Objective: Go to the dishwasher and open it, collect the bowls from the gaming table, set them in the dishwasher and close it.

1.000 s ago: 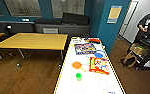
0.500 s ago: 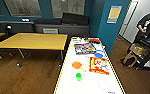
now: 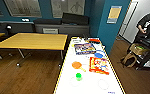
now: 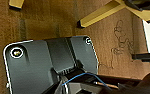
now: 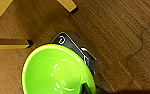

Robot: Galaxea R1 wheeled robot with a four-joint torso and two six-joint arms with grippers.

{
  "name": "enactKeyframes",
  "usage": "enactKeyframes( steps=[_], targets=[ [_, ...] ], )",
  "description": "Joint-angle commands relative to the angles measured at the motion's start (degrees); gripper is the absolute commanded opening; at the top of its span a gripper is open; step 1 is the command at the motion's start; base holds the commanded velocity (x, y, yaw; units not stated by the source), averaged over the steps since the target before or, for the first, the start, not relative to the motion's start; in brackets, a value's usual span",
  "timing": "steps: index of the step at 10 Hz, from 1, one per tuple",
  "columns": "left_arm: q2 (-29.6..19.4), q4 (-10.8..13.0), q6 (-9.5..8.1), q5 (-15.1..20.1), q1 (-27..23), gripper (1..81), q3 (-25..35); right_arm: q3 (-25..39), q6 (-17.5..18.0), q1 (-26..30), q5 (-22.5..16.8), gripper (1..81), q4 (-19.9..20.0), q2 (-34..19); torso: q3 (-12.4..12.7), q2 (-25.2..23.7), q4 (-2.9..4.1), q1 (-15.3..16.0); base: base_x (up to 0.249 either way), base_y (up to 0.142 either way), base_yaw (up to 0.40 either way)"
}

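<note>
While the right wrist view presents a large green bowl (image 5: pixel 57 71) directly over the dark robot plate, the state of the right gripper's jaws cannot be determined, nor whether they hold that bowl. The left gripper's jaws are likewise indeterminate; the left wrist view presents the wooden floor (image 4: pixel 48 22) and light wooden furniture legs (image 4: pixel 102 13).

In the head view, the gaming table (image 3: pixel 91 86) extends forward from the robot, its white top edged in yellow. A small green object (image 3: pixel 78 76) stands near its centre line; it is too small to confirm as a bowl. An orange paddle (image 3: pixel 77 65) lies just beyond it. A red board-game box (image 3: pixel 99 65) lies to the right, a blue box (image 3: pixel 84 48) farther back. A yellow-topped table (image 3: pixel 33 41) stands to the left. A person (image 3: pixel 149 25) stands at the right edge beside a cart (image 3: pixel 148 53).
</note>
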Motion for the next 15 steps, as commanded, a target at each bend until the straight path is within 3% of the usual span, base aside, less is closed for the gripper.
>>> enactKeyframes(
  steps=[1, 3, 7, 8, 11, 13, 15],
  targets=[
    [-10.2, -0.5, -3.08, 2.9, -11.2, 81.1, 12.5, -5.3, -0.2, -0.8, -0.6, 1.0, -5.5, 3.9, 0.0, 0.0, 0.0, 0.0, 0.0, 0.0, 0.0],
    [-15.3, -0.6, -6.17, 3.0, -15.9, 81.1, 18.5, -8.4, -0.2, -0.9, -0.6, 1.0, -7.4, 8.6, 0.0, 0.0, 0.0, 0.0, 0.0, 0.0, 0.0],
    [-18.9, -0.3, -18.1, 9.8, -27.5, 81.1, 26.2, -11.1, -0.1, 0.8, -1.8, 1.0, -9.3, 14.5, 0.0, 0.0, 0.0, 0.0, 0.0, 0.0, 0.0],
    [-18.9, -0.3, -19.52, 11.7, -30.9, 81.1, 27.2, -11.5, -0.1, 1.2, -2.4, 1.0, -9.3, 15.2, 0.0, 0.0, 0.0, 0.0, 0.0, 0.0, 0.0],
    [-17.1, -0.1, -26.2, 18.9, -40.7, 81.1, 27.9, -12.4, -0.1, 3.2, -4.3, 1.0, -9.2, 17.4, 0.0, 0.0, 0.0, 0.0, 0.0, 0.0, 0.0],
    [-13.6, 0.3, -30.58, 25.0, -46.9, 81.1, 25.2, -13.1, -0.1, 4.0, -5.6, 1.0, -9.2, 18.8, 0.0, 0.0, 0.0, 0.0, 0.0, 0.0, 0.0],
    [-9.9, 0.7, -33.13, 29.1, -50.5, 81.1, 22.4, -13.7, 0.0, 5.1, -6.9, 1.0, -9.1, 20.0, 0.0, 0.0, 0.0, 0.0, 0.0, 0.0, 0.0]
  ],
)
